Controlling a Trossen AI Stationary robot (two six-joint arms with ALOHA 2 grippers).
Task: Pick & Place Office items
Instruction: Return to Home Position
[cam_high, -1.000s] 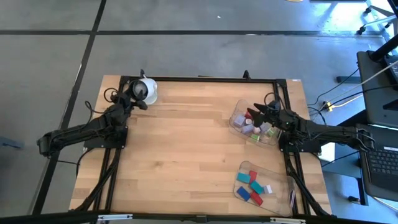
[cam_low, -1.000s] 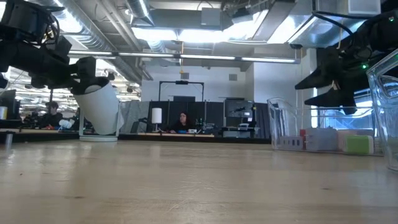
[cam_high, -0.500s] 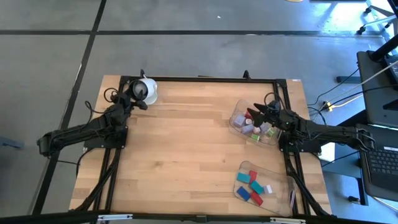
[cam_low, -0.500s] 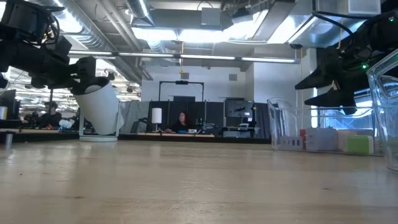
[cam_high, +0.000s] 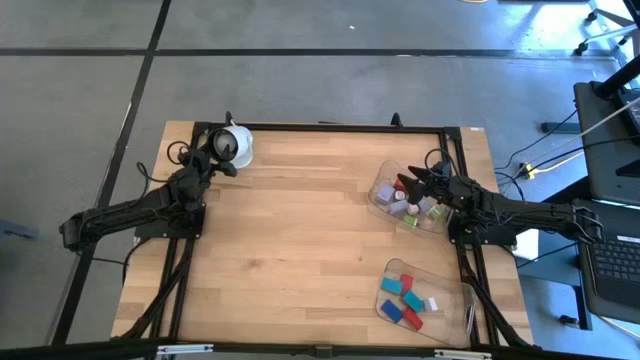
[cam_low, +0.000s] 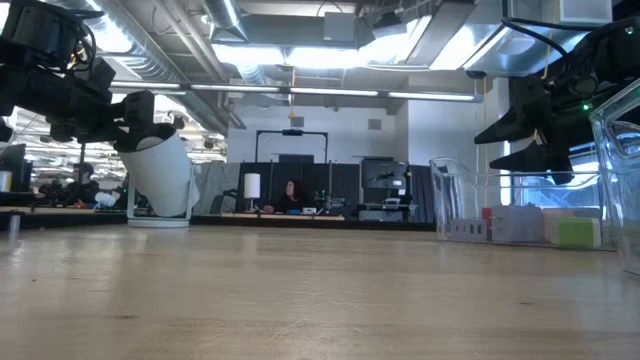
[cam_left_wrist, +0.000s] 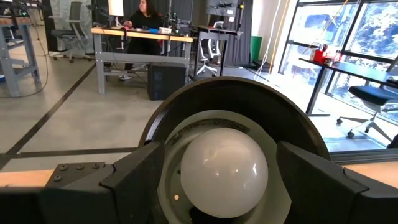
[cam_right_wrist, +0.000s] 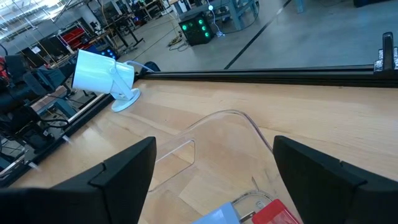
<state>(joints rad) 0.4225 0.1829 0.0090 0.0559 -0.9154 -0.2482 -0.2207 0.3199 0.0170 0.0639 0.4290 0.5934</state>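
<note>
The office items lie in two clear trays on the table's right side. Lavender, pink, green and white pieces (cam_high: 412, 207) fill the far tray (cam_high: 379, 186). Red, teal, blue and white blocks (cam_high: 405, 298) sit in the near tray (cam_high: 392, 268). My right gripper (cam_high: 406, 184) hangs open over the far tray's left part; its wrist view shows its wide-spread fingers (cam_right_wrist: 214, 155) above a red piece (cam_right_wrist: 273, 214). My left gripper (cam_high: 218, 161) is open at the far left corner, with its fingers on either side of the white round object (cam_left_wrist: 222, 168). My left gripper stands with its open fingers (cam_left_wrist: 134, 180) to both sides of the white round object's domed end (cam_left_wrist: 222, 163), coming at it level from the table's left. Whether the fingers touch it cannot be told.
The white round object (cam_right_wrist: 102, 73) leans on a small round base (cam_right_wrist: 127, 96) near the far left corner. A black frame (cam_high: 320, 127) runs along the table's far and side edges. Bare wood (cam_high: 290, 230) lies between the arms. A person sits at a desk (cam_low: 292, 195) in the room behind.
</note>
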